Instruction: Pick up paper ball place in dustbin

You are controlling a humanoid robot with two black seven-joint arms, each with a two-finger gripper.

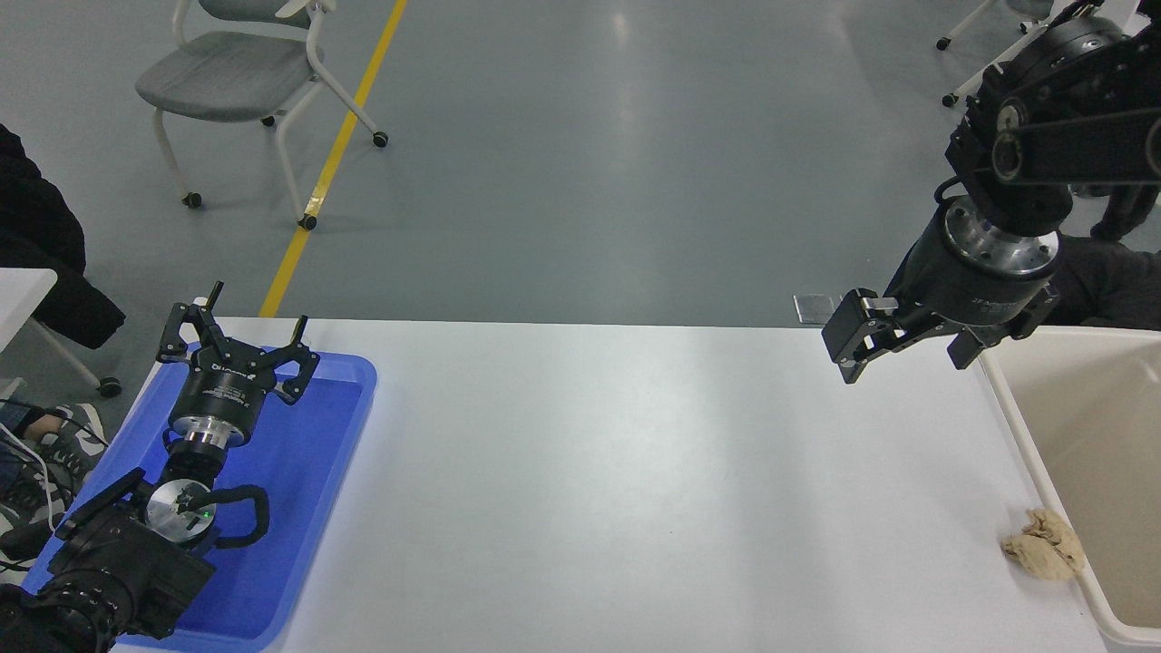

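1. Head view, table: a white table [580, 472] fills the lower half, with grey floor beyond it.
2. Head view, paper ball: the paper ball [1045, 544], a wrinkled tan wad, lies on the table near the right edge, right against the outer left wall of the dustbin [1025, 426]. Nothing grips it.
3. Head view, dustbin: the cream bin stands at the table's right side, partly cut off by the picture's edge; the visible part of its inside shows only smooth walls.
4. Head view, right hand: the right hand [907, 349] hangs in the air above the table's far right part, beside the bin's far left corner and well apart from the paper ball, which lies nearer the camera. Its fingers are spread and hold nothing.
5. Head view, left hand: the left hand [238, 349] is parked at the lower left over a shallow blue tray [349, 426], fingers spread wide and holding nothing.
6. Head view, surroundings: a grey chair [240, 77] on casters stands on the floor beside a yellow line [336, 154]. A person in dark clothing [36, 245] is at the left edge.
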